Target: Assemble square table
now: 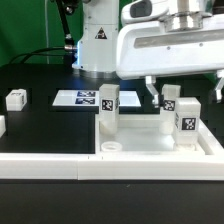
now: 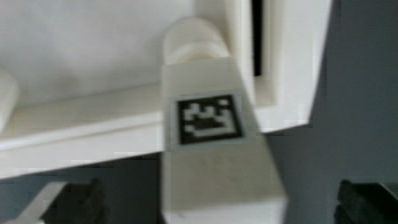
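The white square table top (image 1: pixel 150 148) lies on the black table with its raised rim up. Three white tagged legs stand on it: one at the exterior view's left (image 1: pixel 108 106), one at the near right (image 1: pixel 186 120) and one behind it (image 1: pixel 170 97). My gripper (image 1: pixel 178 88) hangs over the right-hand legs. In the wrist view a leg with its tag (image 2: pixel 214 120) runs between my dark fingers (image 2: pixel 71 202), with a gap on each side. My gripper (image 2: pixel 214 205) is open. The top's rim (image 2: pixel 98 112) shows beyond the leg. A loose leg (image 1: pixel 16 98) lies at the far left.
The marker board (image 1: pixel 82 98) lies behind the table top. A long white border rail (image 1: pixel 50 166) runs along the front. The robot base (image 1: pixel 95 45) stands at the back.
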You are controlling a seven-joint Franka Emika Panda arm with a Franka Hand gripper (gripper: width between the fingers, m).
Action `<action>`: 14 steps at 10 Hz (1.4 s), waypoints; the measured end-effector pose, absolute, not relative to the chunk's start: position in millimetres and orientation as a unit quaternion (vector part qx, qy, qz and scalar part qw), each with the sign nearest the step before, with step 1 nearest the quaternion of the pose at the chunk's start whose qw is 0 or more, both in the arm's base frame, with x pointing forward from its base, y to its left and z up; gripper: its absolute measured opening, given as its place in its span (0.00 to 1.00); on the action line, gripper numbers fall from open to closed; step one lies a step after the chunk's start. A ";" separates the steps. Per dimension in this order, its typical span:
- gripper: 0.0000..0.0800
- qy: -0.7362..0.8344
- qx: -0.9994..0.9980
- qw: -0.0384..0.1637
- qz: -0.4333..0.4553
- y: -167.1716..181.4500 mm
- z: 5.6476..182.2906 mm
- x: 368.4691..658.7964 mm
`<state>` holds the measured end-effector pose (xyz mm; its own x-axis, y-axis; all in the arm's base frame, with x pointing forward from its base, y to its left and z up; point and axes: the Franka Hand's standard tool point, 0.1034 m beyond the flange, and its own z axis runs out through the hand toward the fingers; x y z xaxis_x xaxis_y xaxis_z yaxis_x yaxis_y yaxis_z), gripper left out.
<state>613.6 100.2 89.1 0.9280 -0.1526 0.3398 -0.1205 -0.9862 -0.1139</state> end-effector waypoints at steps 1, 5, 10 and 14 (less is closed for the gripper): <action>0.81 0.070 -0.987 0.053 -0.134 101.5 88.3 613.4; 0.81 0.067 -0.995 0.071 -0.008 109.0 94.9 621.0; 0.81 0.064 -0.995 0.071 0.030 103.5 91.3 623.0; 0.58 0.079 -0.994 0.070 0.031 102.7 91.2 623.1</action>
